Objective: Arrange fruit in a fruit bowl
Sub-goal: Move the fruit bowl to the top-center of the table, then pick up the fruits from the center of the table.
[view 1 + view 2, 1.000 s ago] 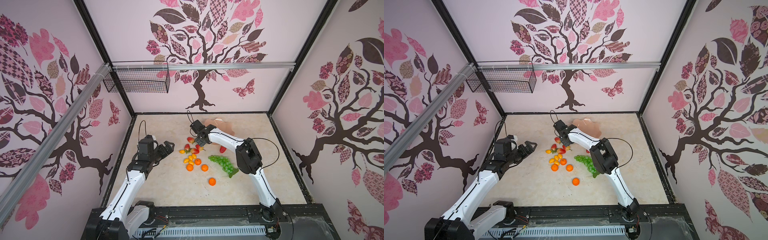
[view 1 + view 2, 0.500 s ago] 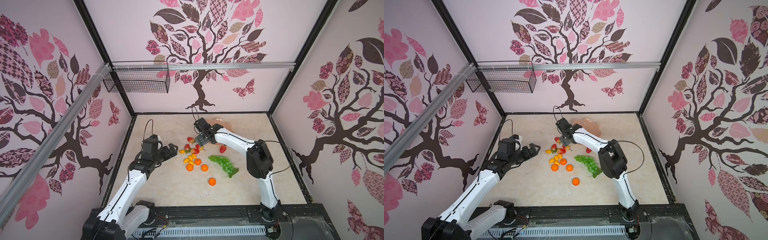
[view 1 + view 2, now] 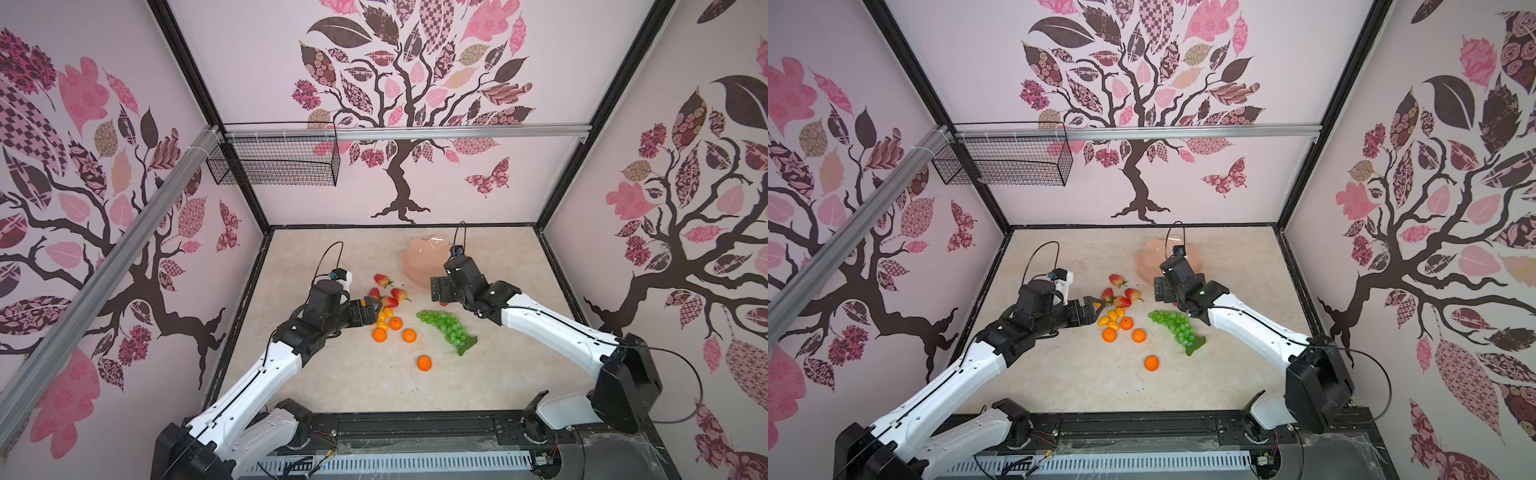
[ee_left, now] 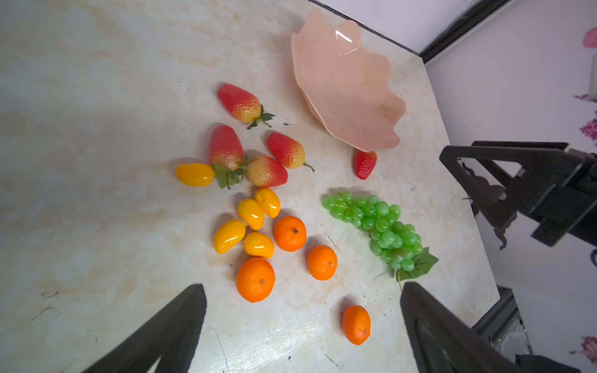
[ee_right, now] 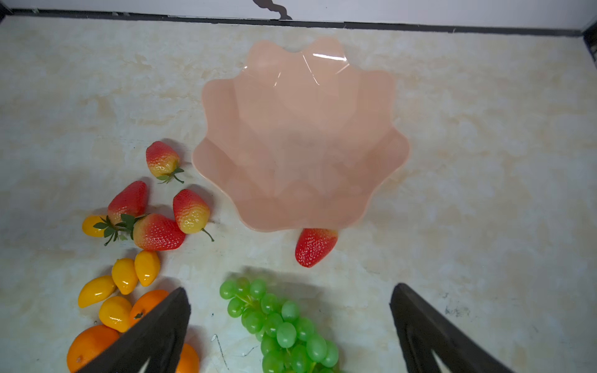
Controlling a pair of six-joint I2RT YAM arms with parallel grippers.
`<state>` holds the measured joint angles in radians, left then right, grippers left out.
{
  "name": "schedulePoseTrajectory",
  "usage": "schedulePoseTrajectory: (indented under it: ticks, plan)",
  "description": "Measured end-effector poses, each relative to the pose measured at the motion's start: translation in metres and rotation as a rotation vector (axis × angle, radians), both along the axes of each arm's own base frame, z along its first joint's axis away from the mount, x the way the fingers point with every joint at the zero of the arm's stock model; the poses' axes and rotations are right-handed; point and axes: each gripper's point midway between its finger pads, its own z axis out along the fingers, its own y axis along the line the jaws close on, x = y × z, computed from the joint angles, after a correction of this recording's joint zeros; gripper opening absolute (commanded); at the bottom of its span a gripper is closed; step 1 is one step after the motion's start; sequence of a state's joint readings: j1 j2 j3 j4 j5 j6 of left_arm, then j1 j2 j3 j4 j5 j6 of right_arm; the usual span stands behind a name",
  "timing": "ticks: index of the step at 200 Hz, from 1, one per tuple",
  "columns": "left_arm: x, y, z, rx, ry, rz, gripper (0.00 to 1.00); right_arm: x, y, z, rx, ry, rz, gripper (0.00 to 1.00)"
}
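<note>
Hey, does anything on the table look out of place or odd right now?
One strawberry lies apart from the other strawberries. It sits on the table with its top tucked under the rim of the bowl, not inside it. The bowl is empty. Nothing looks spilled or damaged.

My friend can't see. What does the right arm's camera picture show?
An empty pink bowl sits on a pale table, with one strawberry tucked against its rim. Four more strawberries, yellow tomatoes, tangerines and green grapes lie nearby. The right claw is open and holds nothing.
</note>
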<state>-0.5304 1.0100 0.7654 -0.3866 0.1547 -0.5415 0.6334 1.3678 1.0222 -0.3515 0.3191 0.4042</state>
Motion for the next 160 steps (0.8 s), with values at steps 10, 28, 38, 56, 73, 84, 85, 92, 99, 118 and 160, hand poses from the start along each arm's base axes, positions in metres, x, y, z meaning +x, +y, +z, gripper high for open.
schedulePoseTrajectory:
  ticks: [10, 28, 38, 56, 73, 84, 85, 92, 99, 118, 160]
  plan:
    - [-0.005, -0.013, 0.001, 0.005, -0.015, -0.048, 0.98, -0.011, -0.012, -0.007, 0.027, 0.024, -0.019, 0.96]
    - [-0.015, -0.037, 0.000, 0.016, -0.034, -0.135, 0.98, -0.031, -0.026, -0.017, 0.077, 0.067, -0.042, 0.92]
    - [-0.021, -0.049, -0.002, 0.026, -0.037, -0.178, 0.98, -0.041, -0.032, -0.021, 0.104, 0.090, -0.055, 0.90]
    - [-0.029, -0.068, -0.010, 0.040, -0.031, -0.244, 0.98, -0.056, -0.046, -0.028, 0.142, 0.130, -0.088, 0.88]
    - [-0.034, -0.079, -0.019, 0.052, -0.019, -0.281, 0.98, -0.070, -0.055, -0.039, 0.166, 0.173, -0.116, 0.87]
    - [-0.036, -0.084, -0.024, 0.055, -0.009, -0.299, 0.98, -0.081, -0.055, -0.047, 0.187, 0.208, -0.115, 0.85]
    - [-0.036, -0.085, -0.024, 0.055, -0.008, -0.300, 0.98, -0.082, -0.055, -0.048, 0.190, 0.213, -0.115, 0.85]
    - [-0.037, -0.087, -0.027, 0.058, -0.004, -0.307, 0.98, -0.089, -0.055, -0.054, 0.200, 0.234, -0.112, 0.84]
    - [-0.038, -0.089, -0.028, 0.059, -0.003, -0.314, 0.98, -0.096, -0.056, -0.060, 0.212, 0.261, -0.113, 0.82]
    - [-0.041, -0.094, -0.028, 0.058, -0.006, -0.331, 0.98, -0.112, -0.058, -0.072, 0.235, 0.312, -0.117, 0.74]
    - [-0.049, -0.106, -0.025, 0.038, -0.018, -0.359, 0.98, -0.140, -0.062, -0.088, 0.268, 0.401, -0.168, 0.68]
